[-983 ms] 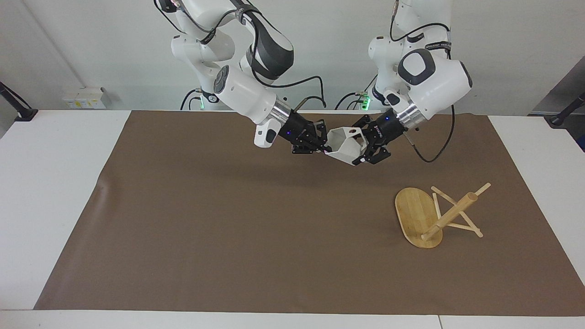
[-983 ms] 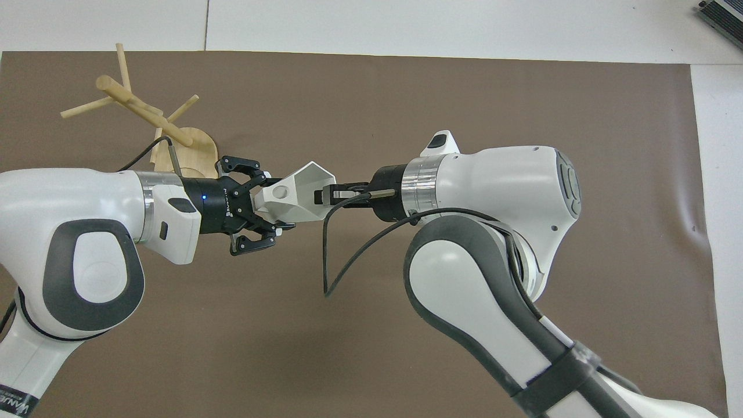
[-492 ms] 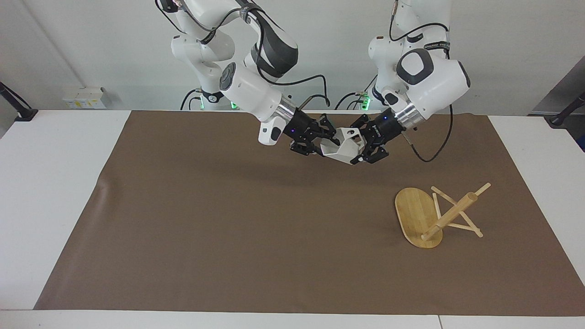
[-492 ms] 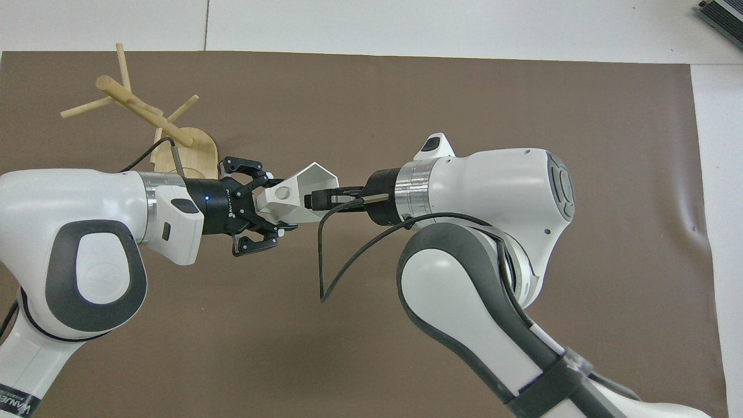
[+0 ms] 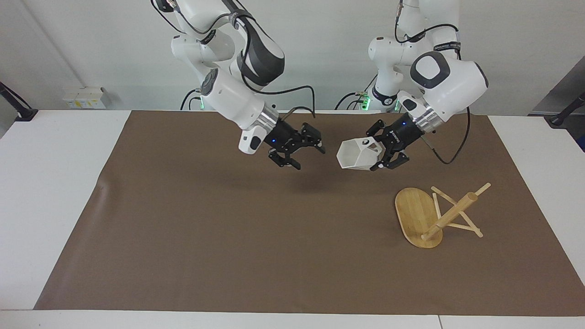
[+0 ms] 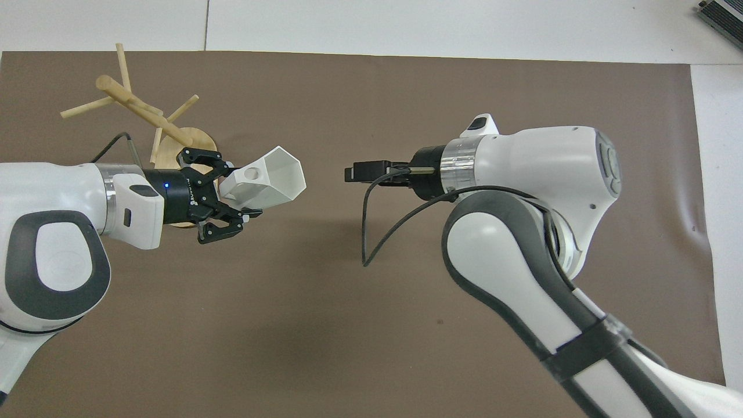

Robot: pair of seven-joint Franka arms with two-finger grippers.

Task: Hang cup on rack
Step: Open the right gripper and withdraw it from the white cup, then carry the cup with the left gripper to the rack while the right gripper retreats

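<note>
White bench (image 5: 55,192), brown mat (image 5: 228,237) spread over most of it with a crease near one edge, small white box with yellow labels (image 5: 84,97) by the wall, dark clamp stands (image 5: 18,107) at both bench ends

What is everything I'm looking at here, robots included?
cup: one, white, held in the air over the brown mat
rack: one, pale wood, standing on the mat toward the left arm's end of the table
mat: one, brown, spread over the table
table: one, white
cables: several, black, hanging from the arms
left gripper: one, black, closed around the cup's body
right gripper: one, black, fingers open, empty, over the mat beside the cup
</note>
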